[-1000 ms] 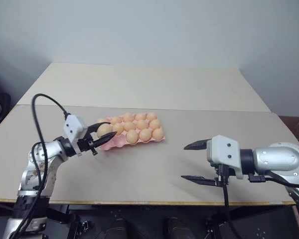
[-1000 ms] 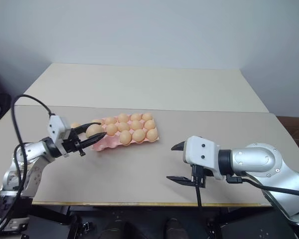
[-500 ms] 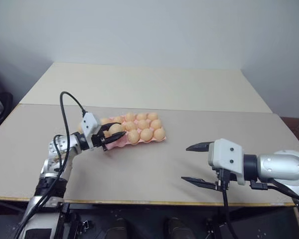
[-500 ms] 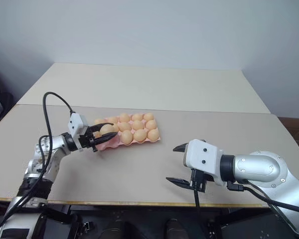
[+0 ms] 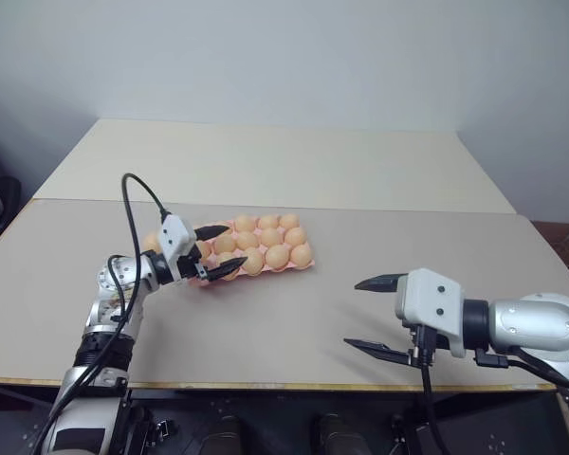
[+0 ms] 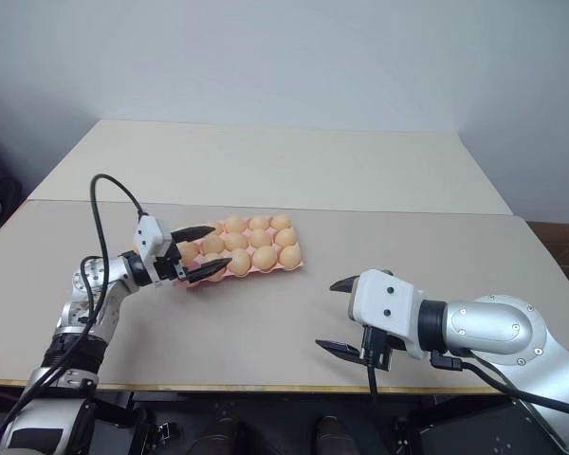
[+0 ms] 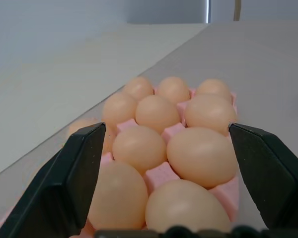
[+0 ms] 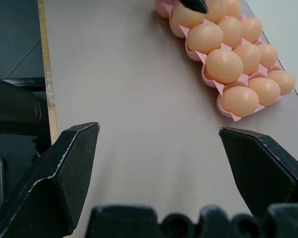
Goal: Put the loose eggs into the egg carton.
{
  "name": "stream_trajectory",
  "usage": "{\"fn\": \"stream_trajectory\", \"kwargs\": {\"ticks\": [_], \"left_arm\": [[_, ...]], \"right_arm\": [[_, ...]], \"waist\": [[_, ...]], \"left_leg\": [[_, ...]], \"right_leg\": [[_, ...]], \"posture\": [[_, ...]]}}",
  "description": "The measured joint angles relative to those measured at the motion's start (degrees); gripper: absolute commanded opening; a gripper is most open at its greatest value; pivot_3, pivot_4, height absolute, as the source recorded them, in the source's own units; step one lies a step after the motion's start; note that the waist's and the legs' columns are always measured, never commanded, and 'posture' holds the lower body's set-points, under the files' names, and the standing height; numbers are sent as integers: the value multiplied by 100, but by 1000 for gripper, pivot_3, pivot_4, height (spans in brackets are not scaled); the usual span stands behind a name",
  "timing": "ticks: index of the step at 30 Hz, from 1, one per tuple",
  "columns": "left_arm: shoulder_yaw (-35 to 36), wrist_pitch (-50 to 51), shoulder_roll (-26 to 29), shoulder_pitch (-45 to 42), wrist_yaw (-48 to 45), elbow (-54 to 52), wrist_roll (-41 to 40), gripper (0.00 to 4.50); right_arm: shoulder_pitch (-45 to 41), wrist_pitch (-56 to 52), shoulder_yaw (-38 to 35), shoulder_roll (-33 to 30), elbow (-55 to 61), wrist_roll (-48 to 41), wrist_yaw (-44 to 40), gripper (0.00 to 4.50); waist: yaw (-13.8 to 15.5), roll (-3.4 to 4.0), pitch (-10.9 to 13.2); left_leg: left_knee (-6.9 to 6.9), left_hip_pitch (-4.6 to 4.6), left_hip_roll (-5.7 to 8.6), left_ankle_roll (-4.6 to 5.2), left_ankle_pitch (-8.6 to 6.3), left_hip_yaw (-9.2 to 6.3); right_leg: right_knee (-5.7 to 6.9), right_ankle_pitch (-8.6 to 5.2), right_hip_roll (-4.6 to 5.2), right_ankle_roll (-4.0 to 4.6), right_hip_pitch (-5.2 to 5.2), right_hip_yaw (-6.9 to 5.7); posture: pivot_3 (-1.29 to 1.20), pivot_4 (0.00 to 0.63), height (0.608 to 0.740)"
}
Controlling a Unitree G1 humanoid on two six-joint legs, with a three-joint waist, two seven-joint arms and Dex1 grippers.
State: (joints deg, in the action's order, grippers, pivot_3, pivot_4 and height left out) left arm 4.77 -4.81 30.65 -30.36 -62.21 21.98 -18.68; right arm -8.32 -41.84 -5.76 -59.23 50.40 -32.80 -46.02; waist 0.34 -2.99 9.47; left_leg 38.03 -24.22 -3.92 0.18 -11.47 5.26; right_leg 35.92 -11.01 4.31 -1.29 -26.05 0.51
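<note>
The pink egg carton (image 5: 286, 269) lies left of the table's middle, and pale orange eggs (image 5: 277, 254) sit in its cups. My left gripper (image 5: 237, 245) is open and level at the carton's left end. Its fingers straddle the nearest eggs (image 7: 139, 148) without touching them. One more egg (image 5: 153, 244) peeks out behind that wrist, left of the carton; whether it sits in a cup I cannot tell. My right gripper (image 5: 352, 313) is open and empty above the table's front right, well away from the carton.
The grey table (image 5: 294, 322) ends in a front edge (image 5: 266, 384) close below both arms. A second beige table (image 5: 284, 161) adjoins it at the back. A black cable (image 5: 128, 204) loops above the left arm.
The left gripper, shut on an egg a second ago, moved to the carton's left end and opened; the egg now rests in the carton. The right gripper kept its place.
</note>
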Motion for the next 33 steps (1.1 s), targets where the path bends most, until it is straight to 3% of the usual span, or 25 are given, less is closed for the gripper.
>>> {"fn": "stream_trajectory", "kwargs": {"ticks": [10, 17, 26, 33], "left_arm": [[1398, 860, 1082, 2195, 507, -1974, -435, 4279], [2175, 1023, 1119, 2974, 1140, -2352, -544, 4279], [2214, 998, 958, 2990, 1724, -2223, -387, 4279], [1847, 497, 826, 1805, 2279, -751, 202, 4279]], "right_arm": [[-233, 168, -179, 2, -233, -224, -436, 4500], [-341, 477, -150, 20, -493, -231, -847, 4500], [-455, 798, -85, 44, -662, -207, -1091, 4500], [-486, 805, 50, 91, -641, -167, -999, 4500]], "waist": [[-106, 0, 0], [-49, 0, 0], [-18, 0, 0], [34, -3, -3]], "left_leg": [[-1, 9, -4, -1, 0, 0], [-2, 6, -4, -2, -1, 5], [-2, 6, -5, -3, -2, 8], [-2, 3, -2, -2, -1, 12]], "right_leg": [[3, -22, 4, 31, 0, -3], [-2, -22, 9, 31, -2, -6], [-2, -22, 9, 33, -3, -7], [-4, -19, 8, 34, -2, -6]], "posture": [[0, 150, 740], [0, 150, 740], [0, 150, 740], [0, 150, 740]]}}
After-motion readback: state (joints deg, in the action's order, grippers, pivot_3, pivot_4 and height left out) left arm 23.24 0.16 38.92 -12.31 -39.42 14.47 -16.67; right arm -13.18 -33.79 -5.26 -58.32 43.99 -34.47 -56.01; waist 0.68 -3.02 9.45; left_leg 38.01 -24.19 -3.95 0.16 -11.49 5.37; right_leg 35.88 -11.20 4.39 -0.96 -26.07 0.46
